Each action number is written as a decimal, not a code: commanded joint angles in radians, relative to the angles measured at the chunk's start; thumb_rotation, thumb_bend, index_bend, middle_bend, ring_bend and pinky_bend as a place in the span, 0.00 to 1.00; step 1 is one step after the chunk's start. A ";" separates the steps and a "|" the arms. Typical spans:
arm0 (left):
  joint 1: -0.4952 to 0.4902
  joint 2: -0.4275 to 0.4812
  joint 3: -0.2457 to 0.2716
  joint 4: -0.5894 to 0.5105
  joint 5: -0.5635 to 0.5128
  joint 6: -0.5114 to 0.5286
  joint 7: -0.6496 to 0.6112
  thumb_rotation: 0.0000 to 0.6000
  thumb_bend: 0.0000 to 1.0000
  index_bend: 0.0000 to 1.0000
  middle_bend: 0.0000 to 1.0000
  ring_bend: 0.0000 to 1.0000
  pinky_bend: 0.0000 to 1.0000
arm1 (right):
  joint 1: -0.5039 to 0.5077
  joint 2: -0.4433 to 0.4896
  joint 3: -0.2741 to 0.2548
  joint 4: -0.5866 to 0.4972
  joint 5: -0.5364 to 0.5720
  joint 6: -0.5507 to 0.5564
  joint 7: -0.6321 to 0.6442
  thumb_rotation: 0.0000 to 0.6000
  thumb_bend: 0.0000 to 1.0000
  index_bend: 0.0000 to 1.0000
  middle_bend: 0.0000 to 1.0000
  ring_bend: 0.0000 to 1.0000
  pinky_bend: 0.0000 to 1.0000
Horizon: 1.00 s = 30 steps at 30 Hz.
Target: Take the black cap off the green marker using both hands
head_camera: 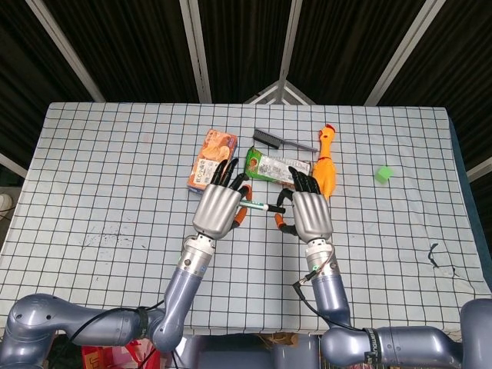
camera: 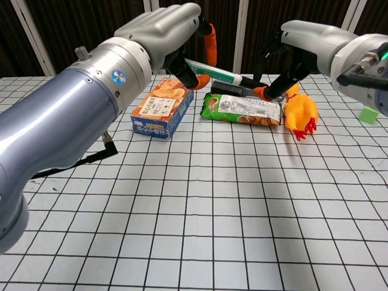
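Left hand: the grey metal left hand, nearest the chest camera, is raised above the table with fingers curled around the barrel of the green and white marker.
Marker: held level in the air between both hands, above the green foil snack packet; its black cap points towards the right hand.
Right hand: the grey right hand pinches the cap end with its dark fingertips.
Packet's neighbours: an orange cardboard snack box lies just left of the packet, a yellow rubber chicken just right, a black comb behind it.
Far right of packet: a small green cube, well apart.
Table: a white grid-lined cloth.
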State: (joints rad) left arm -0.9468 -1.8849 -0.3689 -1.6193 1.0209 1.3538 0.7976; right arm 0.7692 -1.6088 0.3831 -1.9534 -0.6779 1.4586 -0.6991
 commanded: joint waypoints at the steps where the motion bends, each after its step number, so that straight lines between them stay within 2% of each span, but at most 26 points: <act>1: -0.001 -0.003 0.000 0.003 0.005 0.001 -0.002 1.00 0.58 0.65 0.27 0.00 0.00 | 0.000 -0.002 0.000 0.001 0.002 0.000 0.002 1.00 0.37 0.53 0.05 0.04 0.07; 30: 0.008 -0.013 0.002 0.021 0.020 -0.003 -0.005 1.00 0.58 0.66 0.27 0.00 0.00 | -0.017 0.014 -0.012 0.004 -0.011 0.003 0.015 1.00 0.37 0.67 0.05 0.06 0.07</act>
State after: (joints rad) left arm -0.9389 -1.8982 -0.3668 -1.5985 1.0405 1.3507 0.7928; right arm 0.7529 -1.5956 0.3711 -1.9494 -0.6894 1.4619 -0.6837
